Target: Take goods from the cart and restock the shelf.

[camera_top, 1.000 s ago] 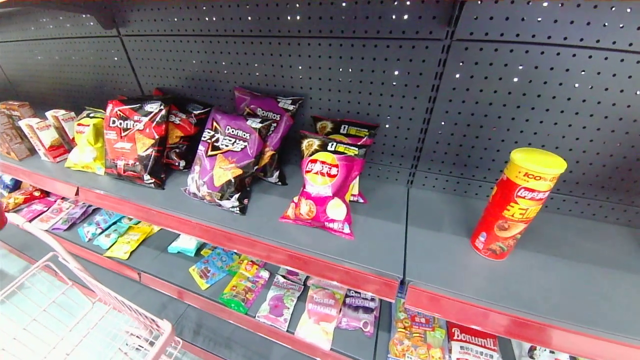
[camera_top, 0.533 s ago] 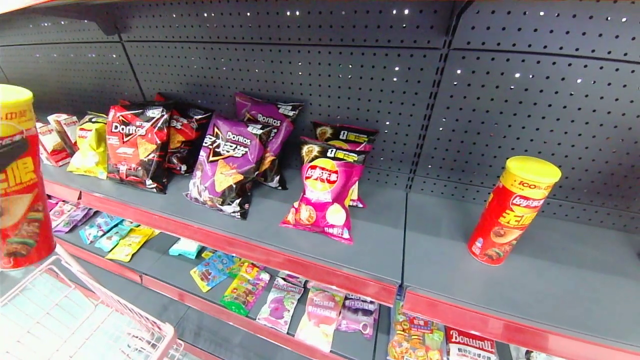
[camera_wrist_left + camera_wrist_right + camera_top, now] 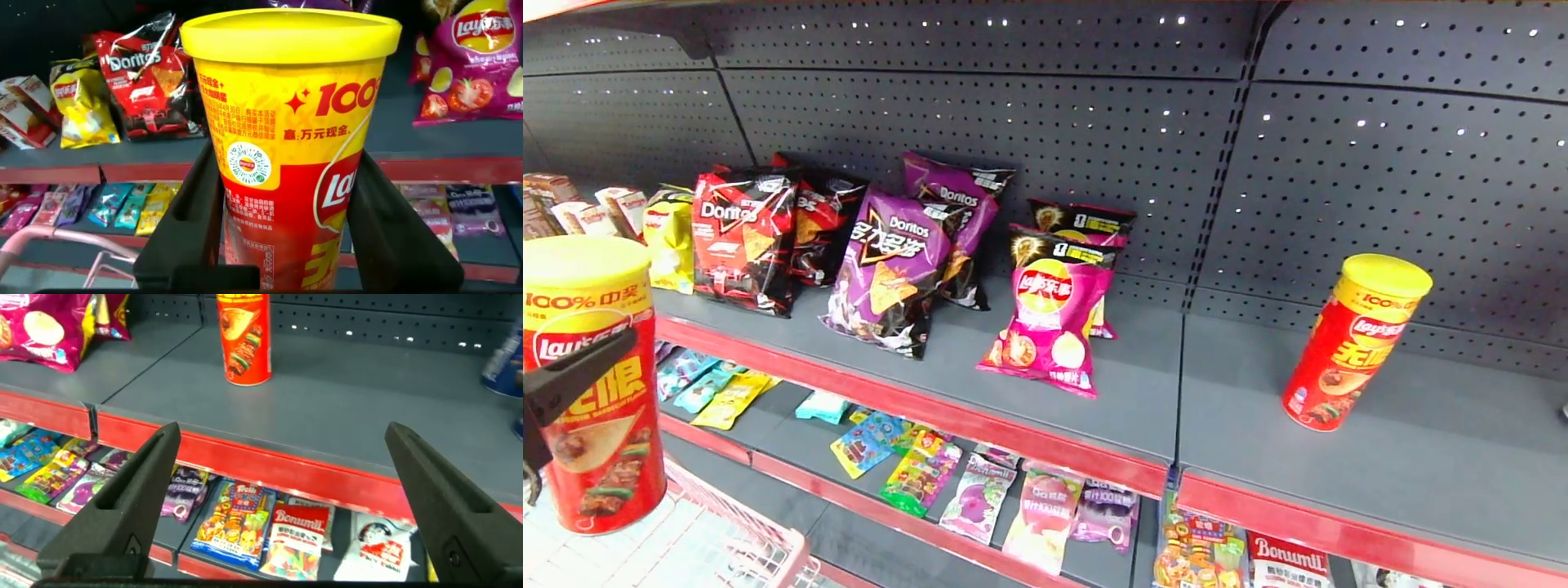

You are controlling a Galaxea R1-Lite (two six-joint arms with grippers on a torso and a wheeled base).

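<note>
My left gripper pinches the chip can upright, lid up, long axis vertical, over the cart rim before the shelf. My right gripper hangs spread, facing the shelf edge.

Red cylindrical canisters with yellow lids: two were counted
Purple foil chip bags: two
Red-and-black foil chip bags: two
Pink foil chip bags: two
</note>
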